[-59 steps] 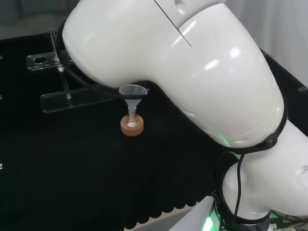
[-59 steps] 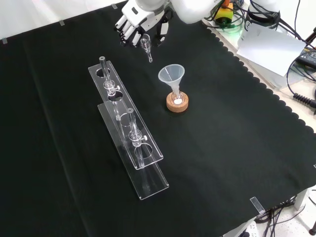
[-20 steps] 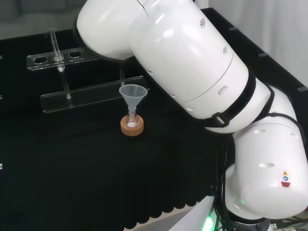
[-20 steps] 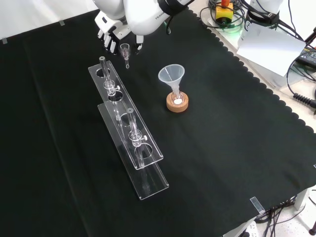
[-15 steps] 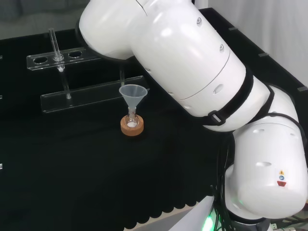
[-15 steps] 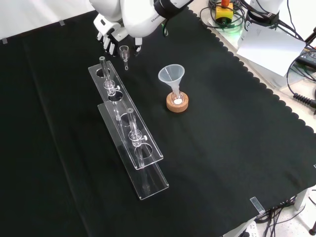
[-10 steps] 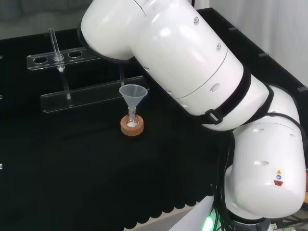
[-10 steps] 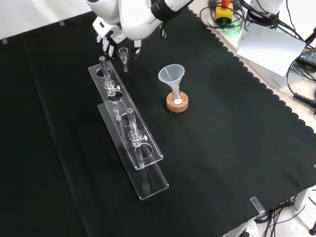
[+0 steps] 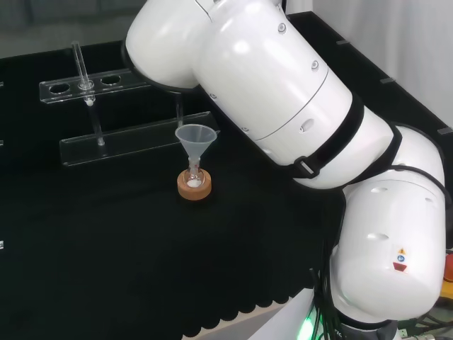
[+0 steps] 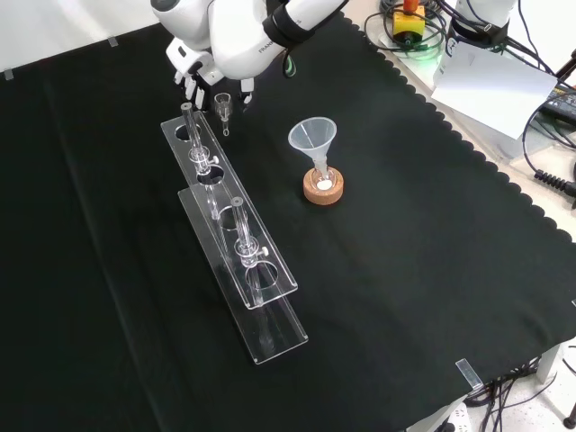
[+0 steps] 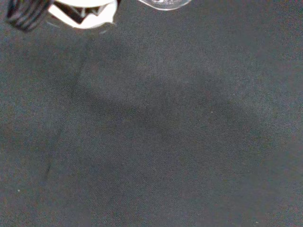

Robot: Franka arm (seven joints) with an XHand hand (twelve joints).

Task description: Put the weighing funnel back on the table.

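The task is not finished. In the front view the hand [image 10: 193, 72] sits in the upper left of the frame, under the white arm link, and the weighing funnel [image 10: 222, 108] hangs from it. Its cup is up and its stem points down at the cloth [image 10: 423, 270]. The fingers are curled in, and the small piece looks pinched between them and the thumb, so it has not been let go. It hangs just right of the top end of the clear rack [image 10: 236, 236], and I cannot tell whether its stem tip touches the cloth. In the wrist view a blurred white part of the hand [image 11: 84, 13] and a clear glass edge [image 11: 163, 4] lie along the top. Below them is bare cloth with a soft shadow, which suggests the piece is some way above the surface.

The funnel [image 10: 312, 137] stands on its cork ring [image 10: 323, 188] right of centre, well apart from the hand.

What seems left is to lower the piece onto bare cloth clear of the rack, open the fingers and lift away.
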